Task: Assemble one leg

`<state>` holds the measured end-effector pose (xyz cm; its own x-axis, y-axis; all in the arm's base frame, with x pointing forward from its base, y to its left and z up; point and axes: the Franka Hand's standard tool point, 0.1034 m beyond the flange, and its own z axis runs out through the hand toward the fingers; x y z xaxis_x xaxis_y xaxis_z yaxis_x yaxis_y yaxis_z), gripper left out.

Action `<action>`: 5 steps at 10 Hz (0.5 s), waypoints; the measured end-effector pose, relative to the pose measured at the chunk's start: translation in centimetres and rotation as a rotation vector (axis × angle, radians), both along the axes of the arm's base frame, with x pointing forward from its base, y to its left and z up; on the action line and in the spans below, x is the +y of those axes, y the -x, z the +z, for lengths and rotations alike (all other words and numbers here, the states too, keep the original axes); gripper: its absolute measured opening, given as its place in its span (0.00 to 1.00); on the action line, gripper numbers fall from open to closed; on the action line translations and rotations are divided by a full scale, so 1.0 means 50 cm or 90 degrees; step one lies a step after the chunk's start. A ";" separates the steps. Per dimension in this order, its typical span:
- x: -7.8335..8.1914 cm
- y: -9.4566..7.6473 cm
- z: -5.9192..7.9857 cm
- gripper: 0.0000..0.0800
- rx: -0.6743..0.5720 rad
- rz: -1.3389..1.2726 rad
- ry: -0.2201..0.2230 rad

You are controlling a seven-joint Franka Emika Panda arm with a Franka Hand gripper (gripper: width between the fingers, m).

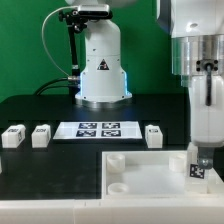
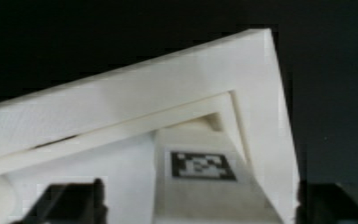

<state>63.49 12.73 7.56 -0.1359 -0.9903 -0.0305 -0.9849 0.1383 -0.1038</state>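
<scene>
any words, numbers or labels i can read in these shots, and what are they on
No readable words, brand names or numbers in either view.
Marker board: black-and-white square tags, patterns only, no text.
Leg at the gripper: one square tag, also seen in the wrist view, a pattern, no letters.
Loose legs: dark marks on top, too small to read.
Robot base: a dark triangular sign, too blurred to read.

A large white plate (image 1: 140,168) with round corner sockets is seen just under the gripper; the marker board (image 1: 98,129) is set well away, beyond it.
</scene>
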 end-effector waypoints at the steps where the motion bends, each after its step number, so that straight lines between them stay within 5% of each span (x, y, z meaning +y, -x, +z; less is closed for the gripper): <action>1: 0.004 0.000 -0.002 0.78 -0.009 0.105 0.014; 5: -0.001 -0.003 -0.004 0.81 -0.024 0.453 0.068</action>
<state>63.63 12.70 7.34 0.5429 -0.8360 0.0794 -0.8279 -0.5487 -0.1162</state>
